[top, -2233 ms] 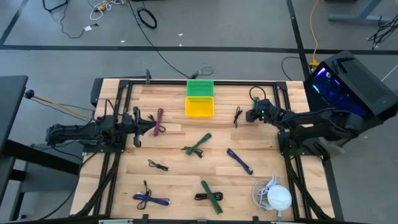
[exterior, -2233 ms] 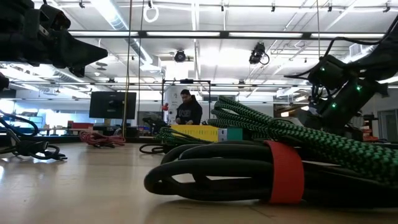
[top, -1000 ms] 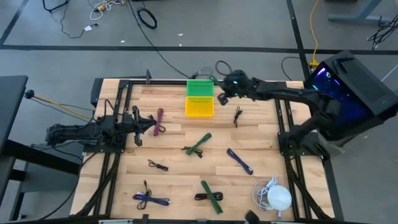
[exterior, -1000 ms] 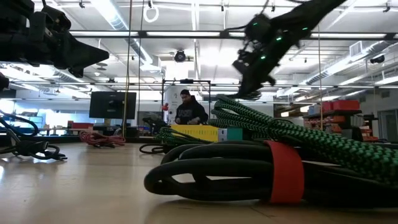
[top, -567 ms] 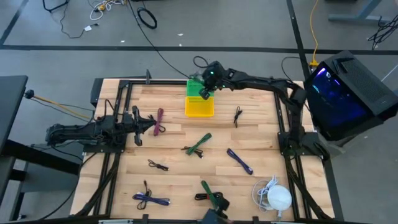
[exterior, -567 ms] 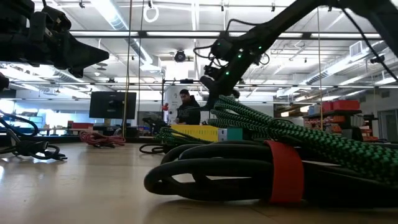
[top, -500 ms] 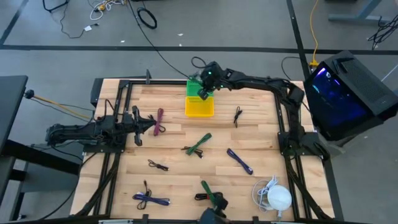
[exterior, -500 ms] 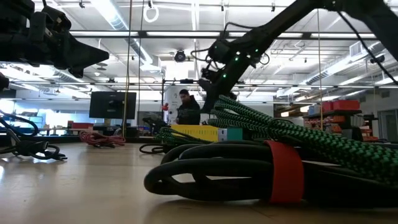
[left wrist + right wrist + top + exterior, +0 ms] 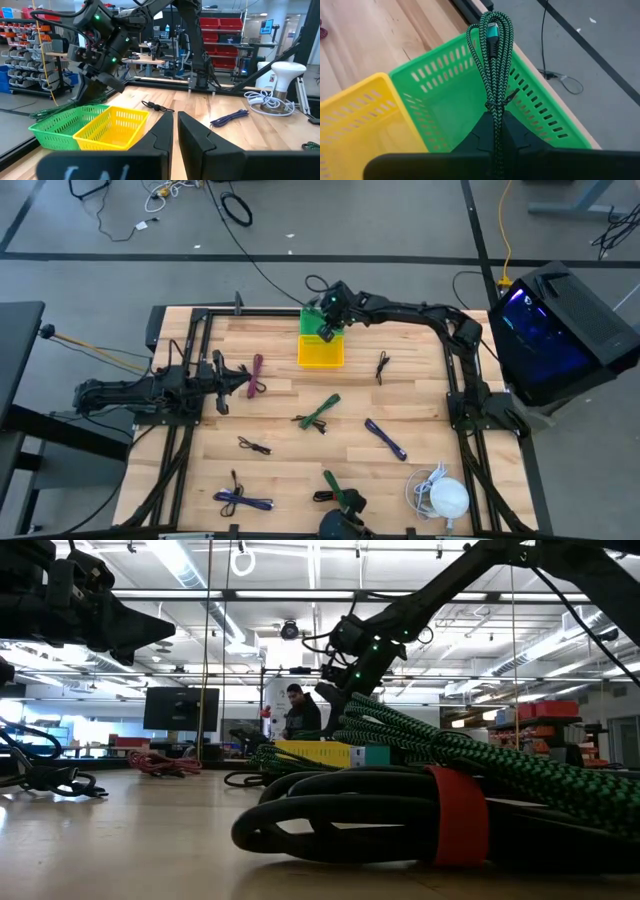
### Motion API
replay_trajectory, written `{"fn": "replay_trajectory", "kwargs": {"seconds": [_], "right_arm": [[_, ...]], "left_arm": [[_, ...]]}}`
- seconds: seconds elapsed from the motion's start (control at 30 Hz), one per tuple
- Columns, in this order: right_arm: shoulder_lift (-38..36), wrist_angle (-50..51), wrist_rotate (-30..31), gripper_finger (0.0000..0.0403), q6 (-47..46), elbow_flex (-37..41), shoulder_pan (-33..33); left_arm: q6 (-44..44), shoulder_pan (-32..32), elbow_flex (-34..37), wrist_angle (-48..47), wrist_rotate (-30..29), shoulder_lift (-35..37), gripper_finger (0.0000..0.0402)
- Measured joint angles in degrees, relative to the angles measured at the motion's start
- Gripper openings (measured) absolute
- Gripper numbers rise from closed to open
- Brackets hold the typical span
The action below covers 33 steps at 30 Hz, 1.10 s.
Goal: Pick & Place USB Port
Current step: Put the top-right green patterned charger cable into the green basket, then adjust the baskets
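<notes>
We found the right tool (image 9: pixel 329 326) reached out over the far edge of the surface (image 9: pixel 280 420), hanging above the green basket (image 9: pixel 321 320). Its fingers were pressed together on a bundled green-and-black cable (image 9: pixel 494 60), pinching it near the tie at the bundle's middle. The bundle's long axis ran straight out ahead of the fingers, its teal plug tucked in at the outer end, and in the right wrist view it lay across the green basket (image 9: pixel 485 100), its outer loop reaching to about the far rim. The yellow basket (image 9: pixel 320 351) sat touching the green one on its near side, so the cable was over the farther of the two.

In our judgement the coming move turned on that one relation: the basket's floor lay directly below the held cable, so a drop or a short descent would land it inside, provided the outer loop cleared the far rim.

The left tool (image 9: pixel 222 376) waited raised at the left of the surface, fingers nearly together and holding nothing, well apart from the baskets. The right arm was plainly the nearer.
</notes>
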<state>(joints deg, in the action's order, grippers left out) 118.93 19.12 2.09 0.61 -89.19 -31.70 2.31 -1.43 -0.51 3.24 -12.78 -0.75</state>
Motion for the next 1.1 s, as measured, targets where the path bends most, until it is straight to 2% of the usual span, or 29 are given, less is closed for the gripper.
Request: {"fn": "replay_trajectory", "kwargs": {"seconds": [0.43, 0.57, 0.7, 0.83, 0.97, 1.1], "right_arm": [[0.0, -1.8, 0.2, 0.0007, 0.4, 0.0, -0.4], [0.0, -2.6, 0.8, 0.0053, 1.3, 0.0, -0.4], [0.0, -3.5, 4.8, 0.0109, 1.4, 0.0, -0.4], [0.0, -4.4, 4.9, 0.0152, 1.3, 0.0, -0.4], [-0.1, -5.8, 5.0, 0.0182, 1.1, 0.0, -0.3], [-0.1, -6.0, 4.5, 0.0195, 0.9, 0.0, -0.3]], "left_arm": [[0.0, 0.0, 0.0, -0.2, 0.0, 0.0, 0.0030], [0.0, 0.0, 0.0, -0.2, 0.0, 0.0, 0.0030], [0.0, 0.0, 0.0, -0.2, -0.1, 0.0, 0.0030], [0.0, 0.0, 0.0, -0.2, -0.1, 0.0, 0.0030], [0.0, 0.0, 0.0, -0.2, -0.1, 0.0, 0.0030], [0.0, 0.0, 0.0, -0.2, -0.1, 0.0, 0.0030]]}}
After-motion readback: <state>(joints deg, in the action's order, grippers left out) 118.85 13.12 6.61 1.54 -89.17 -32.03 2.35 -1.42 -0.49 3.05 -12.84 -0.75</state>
